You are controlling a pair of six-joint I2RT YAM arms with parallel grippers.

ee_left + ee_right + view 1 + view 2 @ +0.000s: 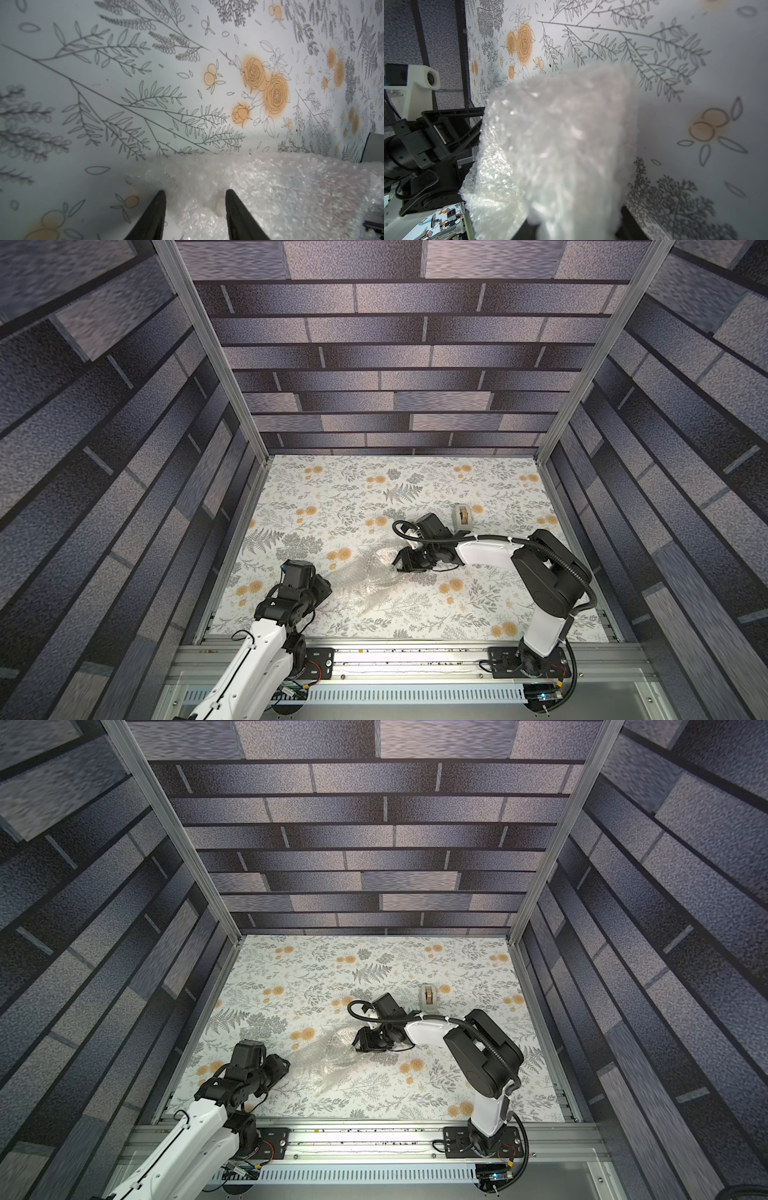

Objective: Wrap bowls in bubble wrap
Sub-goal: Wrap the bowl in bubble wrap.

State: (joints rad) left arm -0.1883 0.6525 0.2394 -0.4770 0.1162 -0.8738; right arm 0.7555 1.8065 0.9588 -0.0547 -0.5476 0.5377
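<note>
Mid floral cloth (374,489), crinkly bubble wrap (368,576), R fingers (400,562) pinching it, L fingers (153,218) parted

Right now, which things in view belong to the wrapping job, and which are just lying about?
Job in hand:
- bubble wrap, bunched mid-table
- right gripper, holding one end of it
- left gripper, jaws astride its other edge
- no bowl visible; perhaps inside the wrap

Lying about:
- grey tape dispenser, standing apart from the wrap
- floral tablecloth
</note>
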